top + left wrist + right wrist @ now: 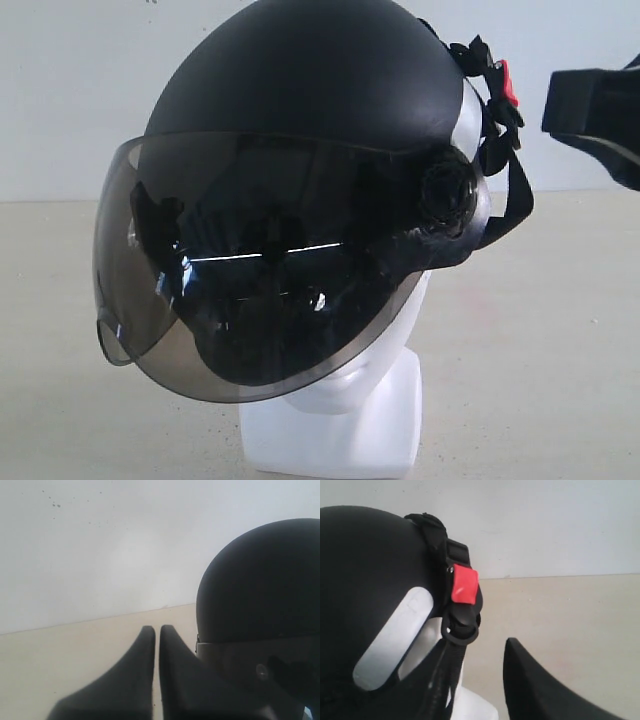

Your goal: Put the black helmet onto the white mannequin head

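The smoky visor is hanging down in front of the white mannequin head, covering the face so that only the chin, the short neck and the blocky base are showing under its curved lower edge. The black helmet is sitting on top of the head, its matte shell wrapping the crown and both sides. A patch of white is showing through the side opening of the shell in the right wrist view. Behind the head, the black chin straps are lying bunched against the back of the shell, with the red buckle resting high among them. The left gripper is hovering just beside the helmeted head at visor height. Its fingers are pressing together with only a thin slit between them, holding nothing. The right gripper is hanging behind and to the side of the head, near the buckle but apart from it. Both of its fingers are showing in the right wrist view, spread apart with a wide gap between them. The pale table is carrying the head's base, and the white wall is standing behind the head.
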Robot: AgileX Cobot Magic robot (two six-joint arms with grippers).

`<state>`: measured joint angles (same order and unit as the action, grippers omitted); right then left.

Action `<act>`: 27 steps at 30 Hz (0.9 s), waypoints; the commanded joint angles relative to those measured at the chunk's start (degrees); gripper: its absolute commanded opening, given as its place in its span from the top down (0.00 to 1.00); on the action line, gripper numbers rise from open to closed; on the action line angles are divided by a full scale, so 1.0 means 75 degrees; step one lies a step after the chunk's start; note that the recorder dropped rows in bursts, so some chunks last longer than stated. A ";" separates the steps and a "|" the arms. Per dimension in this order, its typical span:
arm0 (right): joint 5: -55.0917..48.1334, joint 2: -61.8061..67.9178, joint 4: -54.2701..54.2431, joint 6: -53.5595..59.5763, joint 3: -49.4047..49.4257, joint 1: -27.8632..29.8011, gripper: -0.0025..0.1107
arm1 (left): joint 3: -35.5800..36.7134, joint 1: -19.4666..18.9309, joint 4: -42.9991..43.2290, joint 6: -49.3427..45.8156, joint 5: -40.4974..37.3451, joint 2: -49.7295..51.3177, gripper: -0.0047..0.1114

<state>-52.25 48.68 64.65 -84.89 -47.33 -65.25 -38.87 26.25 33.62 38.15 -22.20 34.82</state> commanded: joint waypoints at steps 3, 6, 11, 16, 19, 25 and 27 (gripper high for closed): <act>0.0207 -0.0004 -0.0124 0.0737 -0.0420 0.1285 0.68 | 0.0032 0.0003 0.0035 -0.0088 0.0035 -0.0056 0.92; 0.0641 0.0000 -0.0810 0.1439 -0.0646 0.2293 0.68 | 0.0032 0.0003 0.0056 -0.0089 0.0081 -0.0056 0.92; 0.2035 0.0053 -0.4103 0.4209 -0.0505 0.2973 0.68 | 0.0032 0.0003 0.0056 -0.0155 0.0077 -0.0056 0.92; 0.2210 0.0079 -0.5183 0.6392 -0.0256 0.2973 0.68 | 0.0032 0.0003 0.0056 -0.0332 -0.0156 -0.0056 0.92; 0.2146 0.0079 -0.5250 0.6690 -0.0256 0.2973 0.68 | 0.0032 0.0003 0.0056 -0.0410 -0.0176 -0.0056 0.92; 0.2264 0.0266 -0.5304 0.6707 -0.0256 0.2973 0.68 | 0.0032 0.0003 0.0038 -0.0412 -0.0144 -0.0056 0.92; 0.2298 0.0518 -0.5319 0.6707 -0.0256 0.2973 0.68 | 0.0032 0.0003 0.0038 -0.0412 -0.0015 -0.0056 0.92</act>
<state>-35.71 50.52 24.97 -35.09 -49.51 -43.37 -38.87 26.25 33.81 35.36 -23.34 34.82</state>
